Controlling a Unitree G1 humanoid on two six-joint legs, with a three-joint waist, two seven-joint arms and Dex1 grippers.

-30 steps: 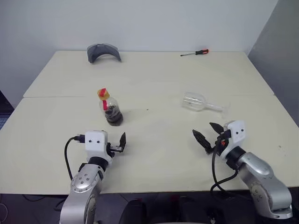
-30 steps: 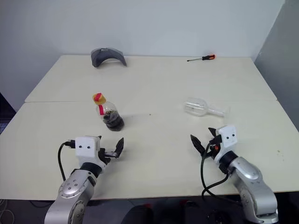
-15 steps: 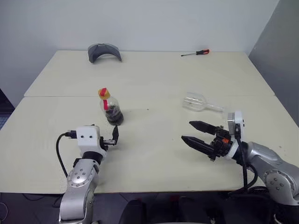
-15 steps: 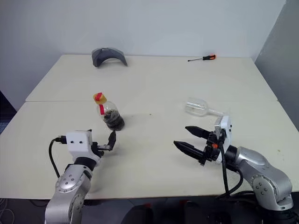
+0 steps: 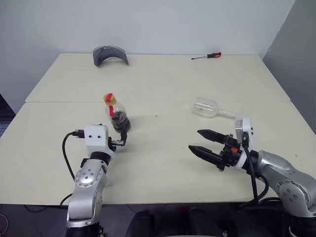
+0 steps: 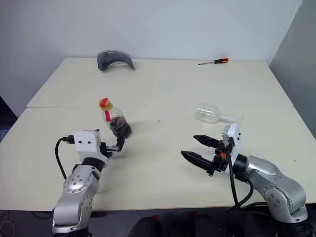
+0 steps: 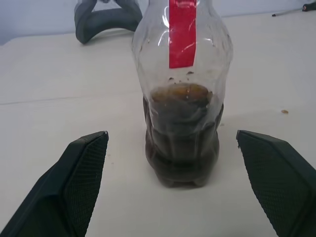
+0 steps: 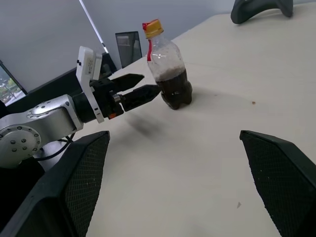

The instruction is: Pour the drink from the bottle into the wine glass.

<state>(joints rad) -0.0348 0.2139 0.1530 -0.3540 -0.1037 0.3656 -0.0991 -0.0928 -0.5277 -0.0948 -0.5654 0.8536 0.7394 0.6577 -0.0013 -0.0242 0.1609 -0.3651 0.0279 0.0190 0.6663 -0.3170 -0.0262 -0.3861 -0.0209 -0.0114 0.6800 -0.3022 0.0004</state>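
Bottle [image 7: 181, 94] w/ plain red strip [image 7: 182, 33], no text

We see the bottle [image 5: 116, 115] standing upright on the table, small and squat, clear plastic with a yellow cap and a red strip down its neck. The drink [image 7: 181, 148], dark reddish-brown, fills only its lower part. Well apart to the right, the wine glass [image 5: 210, 107] lies on its side, empty and clear.
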